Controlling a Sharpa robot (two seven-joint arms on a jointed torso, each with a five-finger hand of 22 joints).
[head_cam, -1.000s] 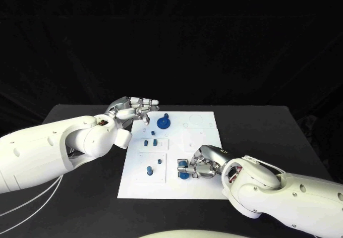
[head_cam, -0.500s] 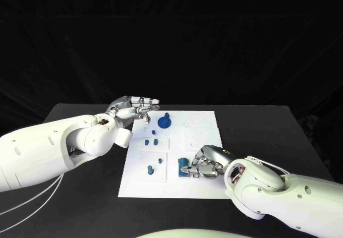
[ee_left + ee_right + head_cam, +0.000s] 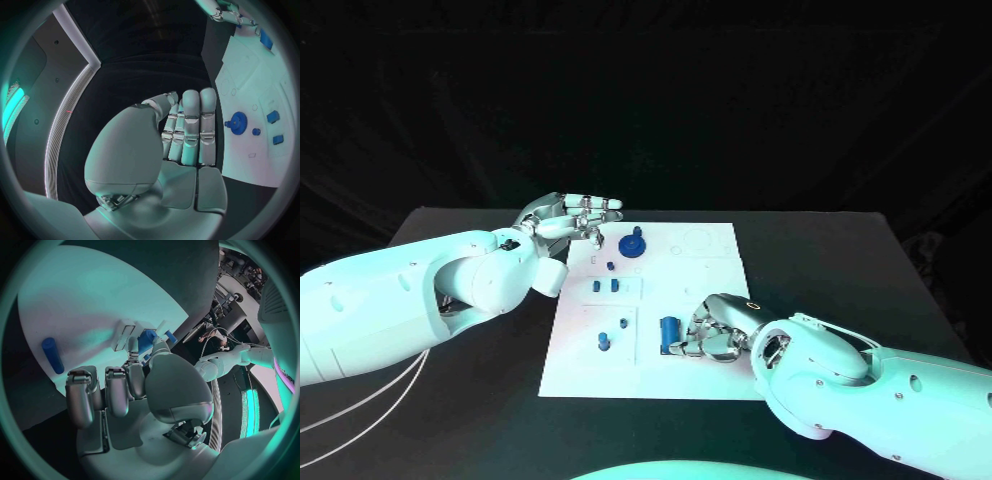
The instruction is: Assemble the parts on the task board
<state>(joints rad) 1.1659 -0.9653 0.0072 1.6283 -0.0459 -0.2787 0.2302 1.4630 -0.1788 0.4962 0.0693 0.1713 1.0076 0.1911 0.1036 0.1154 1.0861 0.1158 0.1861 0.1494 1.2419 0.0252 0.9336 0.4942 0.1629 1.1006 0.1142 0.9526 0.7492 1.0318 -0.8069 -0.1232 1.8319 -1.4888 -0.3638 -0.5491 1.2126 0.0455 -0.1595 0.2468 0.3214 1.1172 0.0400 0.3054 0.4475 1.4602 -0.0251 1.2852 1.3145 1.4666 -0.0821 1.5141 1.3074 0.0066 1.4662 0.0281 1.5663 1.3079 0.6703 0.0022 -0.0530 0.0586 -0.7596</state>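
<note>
Black cloth hangs behind a black table (image 3: pixel 473 400), and your white task board (image 3: pixel 704 380) lies in the middle of it. A blue cylinder (image 3: pixel 669 328) now sits in its slot on the board's near half; half a second ago your right hand (image 3: pixel 711 335) covered only a little of it, and a second ago the hand pinched something blue lower down. The right hand has eased back and now rests just beside the cylinder, fingers curled in with nothing between them, as the right wrist view confirms. My reading: the piece has been let go, lying flat and seated, so it probably needs no fresh grip.

Further out, a small peg (image 3: pixel 603 341) stands nearby, two short blocks (image 3: pixel 603 286) sit mid-board, and a blue gear (image 3: pixel 633 246) stands near the far edge. Your left hand (image 3: pixel 574 215) hovers at the board's far left corner, unmoved, fingers held straight together over the palm, holding nothing. You have bare board toward the near edge and open table on both sides.
</note>
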